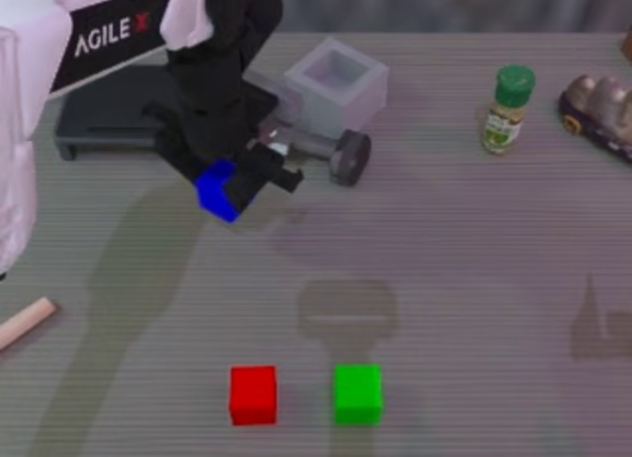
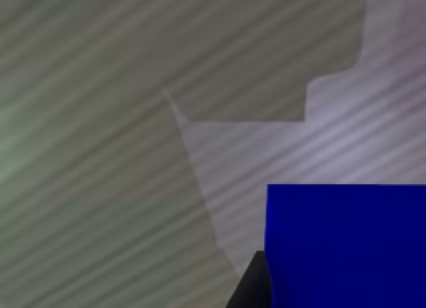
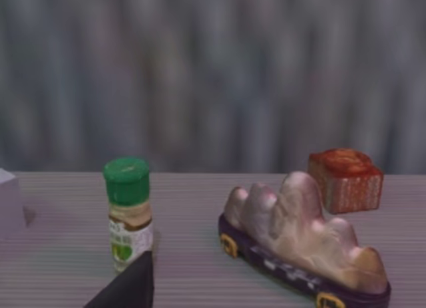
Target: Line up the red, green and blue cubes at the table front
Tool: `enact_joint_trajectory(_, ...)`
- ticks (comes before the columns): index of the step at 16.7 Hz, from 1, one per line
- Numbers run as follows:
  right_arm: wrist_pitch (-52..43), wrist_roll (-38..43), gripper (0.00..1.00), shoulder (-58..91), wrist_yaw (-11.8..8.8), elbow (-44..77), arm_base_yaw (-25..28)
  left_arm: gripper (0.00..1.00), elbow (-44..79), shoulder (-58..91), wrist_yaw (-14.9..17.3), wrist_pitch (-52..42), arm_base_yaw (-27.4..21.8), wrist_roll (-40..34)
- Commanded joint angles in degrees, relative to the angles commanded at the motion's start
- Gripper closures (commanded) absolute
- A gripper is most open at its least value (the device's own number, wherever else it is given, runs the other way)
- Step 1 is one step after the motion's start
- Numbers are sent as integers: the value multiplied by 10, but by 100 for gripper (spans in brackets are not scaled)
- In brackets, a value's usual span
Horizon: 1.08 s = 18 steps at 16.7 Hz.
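Note:
My left gripper hangs above the table's back left, shut on the blue cube. In the left wrist view the blue cube fills the corner, with one dark finger pressed against its side. The red cube and the green cube sit side by side at the table front, a small gap between them. My right arm is out of the top view. Its wrist view shows one dark finger with nothing against it.
A pale lilac hollow box and a grey dumbbell stand just behind the left gripper. A green-capped bottle and a purple-based toy stand back right. A wooden rod lies at the left edge.

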Motion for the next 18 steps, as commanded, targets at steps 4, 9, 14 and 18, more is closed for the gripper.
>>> enact_joint_trajectory(4,0,0,0,0,0,0,0,100,18,9,-2,-16,-87,-170)
enact_joint_trajectory(9,0,0,0,0,0,0,0,100,32,15,-2,-38,-216,-452)
enact_joint_trajectory(14,0,0,0,0,0,0,0,100,39,3,-5,-45,-321,-655)
enact_joint_trajectory(18,0,0,0,0,0,0,0,100,38,-7,-7,-43,-353,-710)
